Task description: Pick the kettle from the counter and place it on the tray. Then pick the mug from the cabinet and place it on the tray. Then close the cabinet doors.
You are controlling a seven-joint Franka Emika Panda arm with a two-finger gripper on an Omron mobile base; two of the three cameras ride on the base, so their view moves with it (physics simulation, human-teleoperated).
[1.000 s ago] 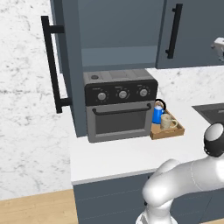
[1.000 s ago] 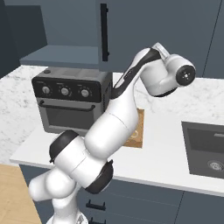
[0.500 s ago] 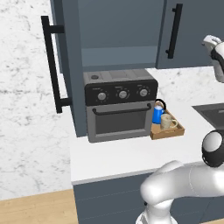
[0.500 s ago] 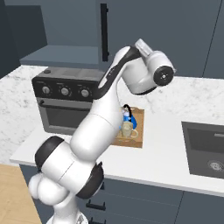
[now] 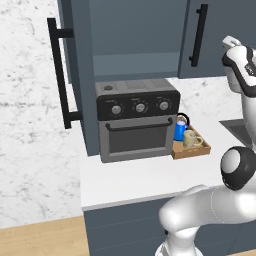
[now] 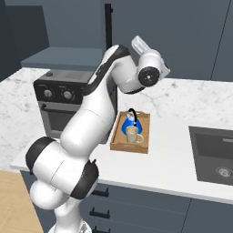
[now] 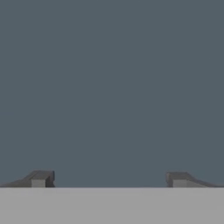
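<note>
Two of the three jobs look done: the kettle (image 6: 130,123) and the mug (image 6: 133,134) both sit in the tray (image 6: 119,143) on the white worktop (image 6: 173,154), just right of the toaster oven (image 5: 137,125). What remains, by my reading, is the cabinet doors. The left door (image 5: 77,75) stands swung out toward the near side, edge-on in the left base view, with its long black bar handle (image 5: 59,75) showing; the right door (image 5: 220,35) appears closed or nearly so, its own bar handle (image 5: 199,35) facing out. The cabinet (image 5: 135,55) shelf behind looks bare.

The tool (image 7: 109,179) is released, its two dark tips spread wide with nothing between them, and it faces a flat slate-blue surface close up; which panel that is I cannot tell.

A door like this is a stiff, flat, hinged slab: it will swing, not lift, and should move easily once pushed. The smooth face offers little to pinch, so the likely choices are a flat push on the panel far from the hinge, or a hold around the bar handle.
</note>
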